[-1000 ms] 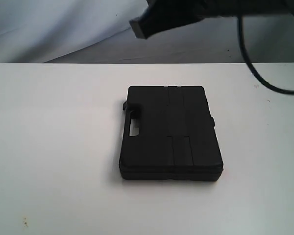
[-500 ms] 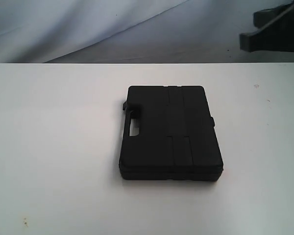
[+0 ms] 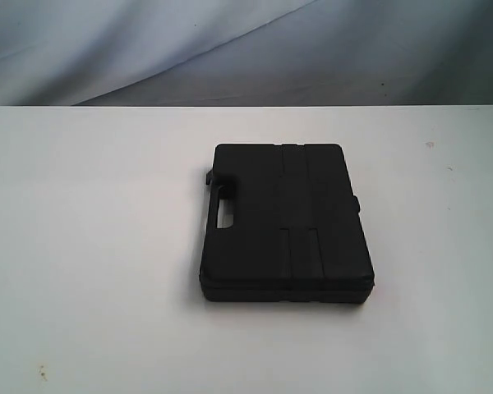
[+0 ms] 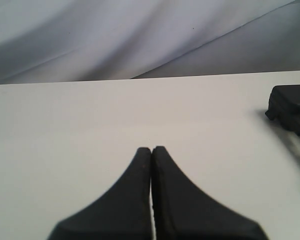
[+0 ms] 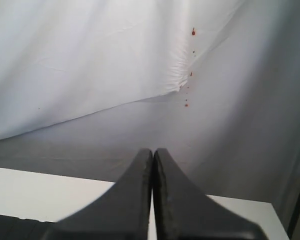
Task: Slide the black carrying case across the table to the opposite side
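Observation:
The black carrying case [image 3: 286,224] lies flat near the middle of the white table [image 3: 90,246], its handle slot facing left. No gripper shows in the exterior view. In the left wrist view my left gripper [image 4: 151,149] is shut with nothing between its fingers, low over bare tabletop [image 4: 90,125], and a corner of the case [image 4: 292,107] shows well off to one side. In the right wrist view my right gripper [image 5: 153,151] is shut and empty, raised and pointing at the backdrop, with a dark edge of the case [image 5: 15,226] below it.
A creased white cloth backdrop [image 3: 148,49] hangs behind the table's far edge. Small specks mark the tabletop at the near left [image 3: 42,372] and far right [image 3: 430,144]. Red spots dot the cloth [image 5: 192,32] in the right wrist view.
The right arm, over the table's far edge a second ago, drew away to the right and has left the exterior view. The case has not moved.

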